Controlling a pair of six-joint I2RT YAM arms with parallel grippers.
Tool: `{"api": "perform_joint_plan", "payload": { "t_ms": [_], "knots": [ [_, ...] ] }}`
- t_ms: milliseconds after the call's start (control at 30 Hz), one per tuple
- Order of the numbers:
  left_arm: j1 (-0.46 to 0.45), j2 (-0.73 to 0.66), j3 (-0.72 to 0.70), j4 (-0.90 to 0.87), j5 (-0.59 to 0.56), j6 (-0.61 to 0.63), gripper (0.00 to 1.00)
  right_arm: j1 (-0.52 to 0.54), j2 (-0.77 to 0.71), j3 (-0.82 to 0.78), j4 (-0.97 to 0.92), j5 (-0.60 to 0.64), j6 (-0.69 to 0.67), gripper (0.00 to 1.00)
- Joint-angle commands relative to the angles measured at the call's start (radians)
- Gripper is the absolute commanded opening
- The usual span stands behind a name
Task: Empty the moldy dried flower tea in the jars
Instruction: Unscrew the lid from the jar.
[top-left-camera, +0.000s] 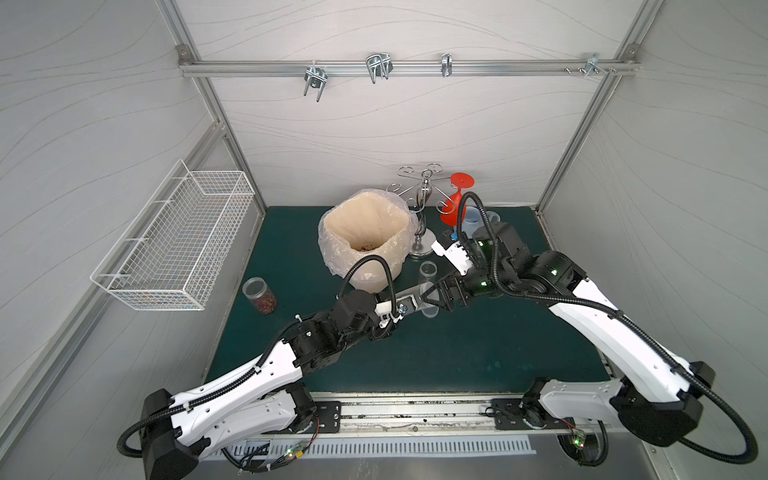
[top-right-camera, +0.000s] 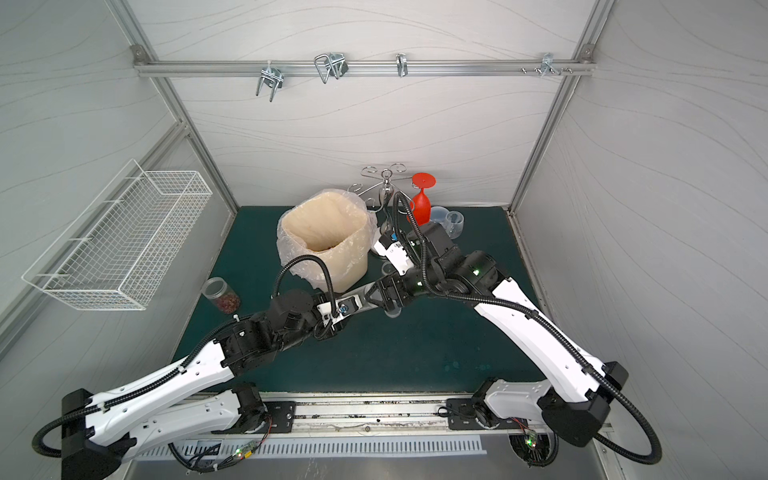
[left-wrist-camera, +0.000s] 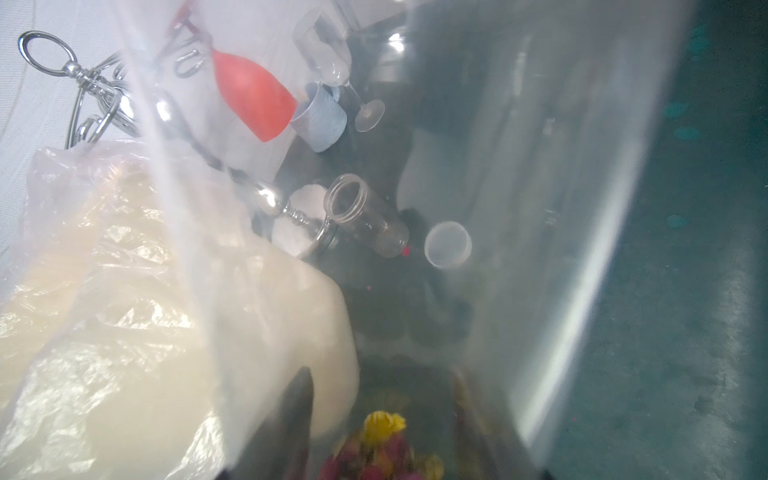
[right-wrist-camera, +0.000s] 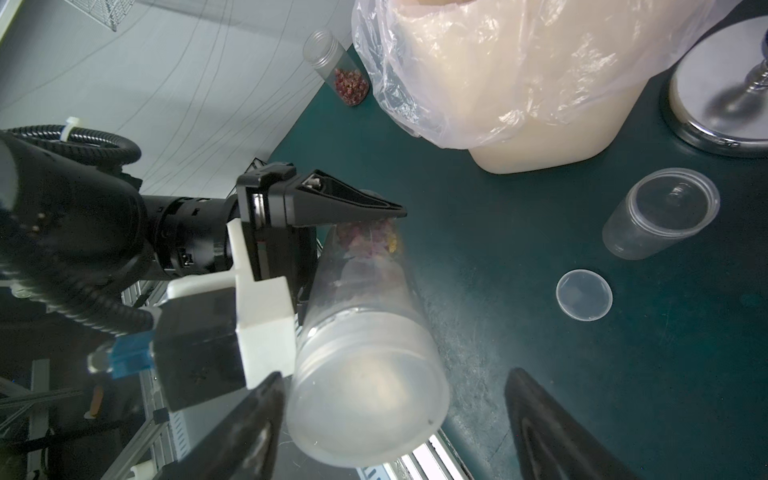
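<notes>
Grip status: left gripper (top-left-camera: 415, 300) is clamped on the tall jar (right-wrist-camera: 365, 299) and holds it roughly level above the green mat (top-left-camera: 457, 353), just near-right of the lined bin (top-left-camera: 374, 220). Right gripper (right-wrist-camera: 395, 374) stands spread, one finger on each side of the jar's lid (right-wrist-camera: 365, 399). One finger sits against the lid's edge and the other is clear of it, so no hold on the lid is made yet.

Contents: moldy dried flower tea (right-wrist-camera: 368, 237) lies in a small heap at the jar's base end, beside the left fingertip. A second jar (top-left-camera: 259, 295) holding tea stands at the left of the mat. A short wide jar (right-wrist-camera: 660, 212) stands empty and open right of the bin, with a loose lid (right-wrist-camera: 584, 294) flat on the mat beside it. Tea bits (top-left-camera: 366, 247) show in the bottom of the bin.

Handling assessment: jar judged light, thin-walled and smooth, so liable to flex or slip under a twist. Lid is best taken squarely across its rim, with the body held near the base. Tea is loose and crumbly and will likely spill the moment an open mouth dips.
</notes>
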Motion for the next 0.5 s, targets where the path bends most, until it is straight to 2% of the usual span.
{"api": "perform_joint_plan", "payload": {
  "t_ms": [0, 167, 267, 367, 467],
  "knots": [
    [-0.007, 0.000, 0.014, 0.058, 0.000, 0.010, 0.00, -0.002, 0.004, 0.004, -0.001, -0.053, 0.017, 0.75],
    [-0.007, 0.000, 0.014, 0.056, 0.002, 0.010, 0.00, -0.001, 0.008, 0.005, 0.021, -0.085, 0.011, 0.59],
    [-0.007, 0.002, 0.014, 0.056, 0.004, 0.009, 0.00, -0.001, 0.016, 0.008, 0.035, -0.140, -0.029, 0.54],
    [-0.007, 0.002, 0.014, 0.056, 0.006, 0.008, 0.00, -0.001, 0.037, 0.032, 0.013, -0.177, -0.126, 0.46],
    [-0.007, 0.002, 0.014, 0.055, 0.007, 0.007, 0.00, -0.002, 0.063, 0.072, -0.042, -0.150, -0.280, 0.39]
  ]
}}
